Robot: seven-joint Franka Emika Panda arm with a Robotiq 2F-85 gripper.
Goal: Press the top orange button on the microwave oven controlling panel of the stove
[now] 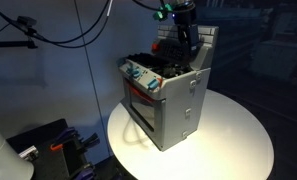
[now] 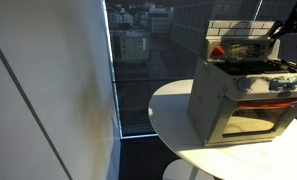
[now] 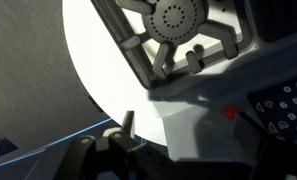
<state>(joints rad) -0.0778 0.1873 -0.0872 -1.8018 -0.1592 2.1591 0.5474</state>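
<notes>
A grey toy stove (image 1: 173,105) stands on a round white table (image 1: 238,140); it also shows in an exterior view (image 2: 213,100). My gripper (image 1: 185,40) hangs over the stove's raised back panel. In the wrist view a burner grate (image 3: 173,25) fills the top. A small orange button (image 3: 229,112) sits on the dark control panel, beside a white-numbered keypad (image 3: 283,105) at the right edge. My gripper (image 3: 183,140) is just below and left of the button, not touching it. One finger shows at the lower left, the other is lost in shadow, and a gap between them looks open.
The stove has blue knobs (image 1: 138,72) and an oven door (image 1: 140,105) on its front. Cables (image 1: 48,35) hang at the back. A large window (image 2: 138,60) stands behind the table (image 2: 173,110). Dark equipment (image 1: 43,150) lies beside the table.
</notes>
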